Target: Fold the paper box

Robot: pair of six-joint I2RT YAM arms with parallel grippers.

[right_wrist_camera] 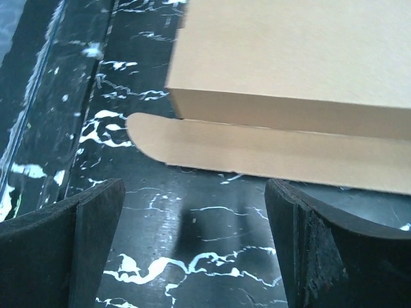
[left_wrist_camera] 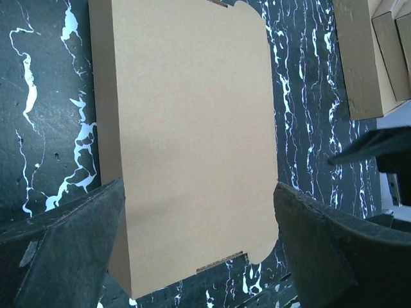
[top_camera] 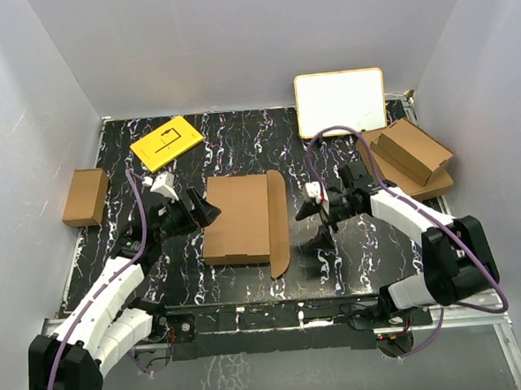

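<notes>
Left gripper, jaws spread, hovers at the left edge of the box, which lies between both arms, long axis running away from the bases. Lid down and plain brown, its one rounded flap sticks out rightward, toward the nearby right gripper, likewise spread.

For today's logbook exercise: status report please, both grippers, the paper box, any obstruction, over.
Left gripper open, empty, beside box's left edge. Right gripper open, empty, off its right. Paper box lid down, side flap untucked. No obstruction seen.
</notes>
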